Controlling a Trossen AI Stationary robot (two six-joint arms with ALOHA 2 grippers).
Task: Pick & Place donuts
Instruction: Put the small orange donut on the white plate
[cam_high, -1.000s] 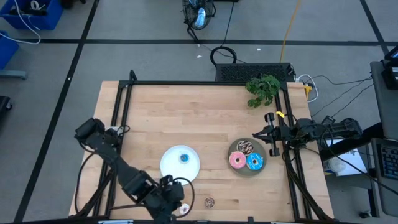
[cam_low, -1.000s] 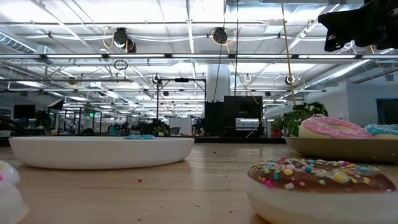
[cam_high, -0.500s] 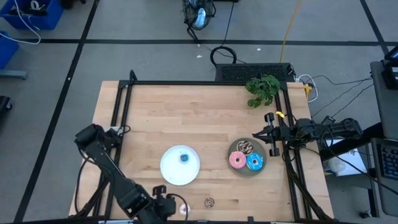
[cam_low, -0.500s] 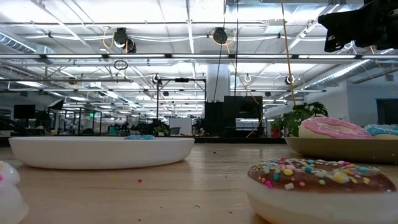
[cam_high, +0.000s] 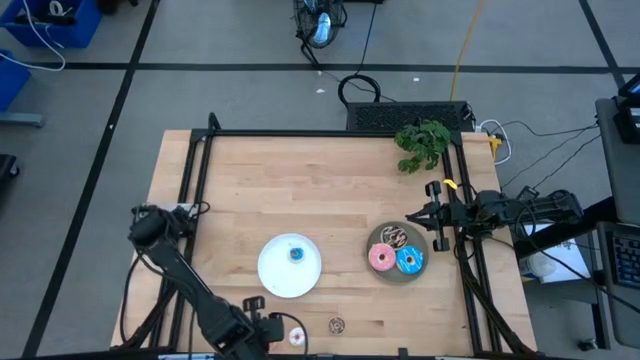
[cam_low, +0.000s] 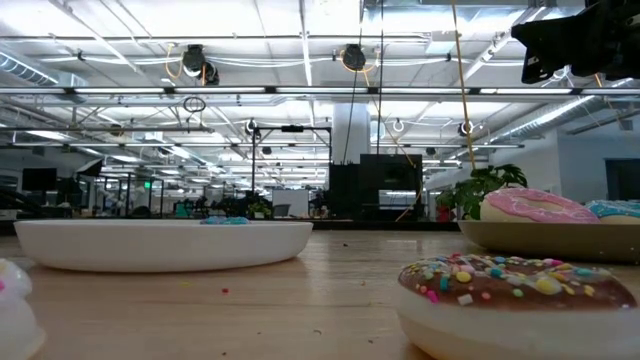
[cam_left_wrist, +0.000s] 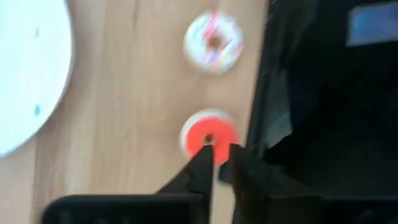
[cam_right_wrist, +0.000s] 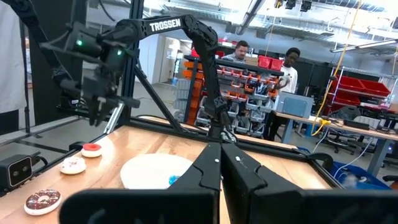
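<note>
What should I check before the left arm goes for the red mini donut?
1. Left gripper lined up over the red mini donut: ok.
2. Left jaws open wide enough to grasp: not ok, they are almost together and hold nothing.
3. White mini donut apart from the red one: ok.
4. White plate has room: ok, only a blue mini donut on it.
5. Right gripper out of the way: ok, it waits at the table's right edge.

You work on a pale wood desk (cam_high: 300, 190) with visible plank grain and a black metal frame (cam_high: 330, 133). The white plate (cam_low: 160, 245) looks smooth and glossy; the chocolate-sprinkled donut (cam_low: 515, 300) has a shiny plastic finish.
</note>
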